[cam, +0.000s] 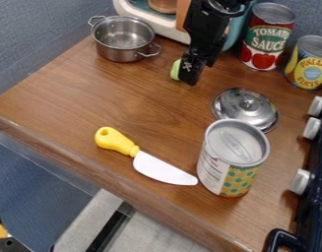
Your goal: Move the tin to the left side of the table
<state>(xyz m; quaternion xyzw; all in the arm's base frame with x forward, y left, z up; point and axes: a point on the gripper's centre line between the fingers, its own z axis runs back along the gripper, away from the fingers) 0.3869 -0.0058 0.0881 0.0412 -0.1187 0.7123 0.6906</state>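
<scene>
The tin [232,170] stands upright on the counter [133,101], nearer the camera than the fingers [190,78]. Whether the fingers are apart or together cannot be told.

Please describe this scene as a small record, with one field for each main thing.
Gripper: above far part of table, beside green item
Front tin: upright, near right
Red tin: upright, far right
Yellow tin: upright, right of red tin
Pot: far left, uncovered
Lid: behind front tin, knob up
Knife: flat, tip towards front tin
</scene>
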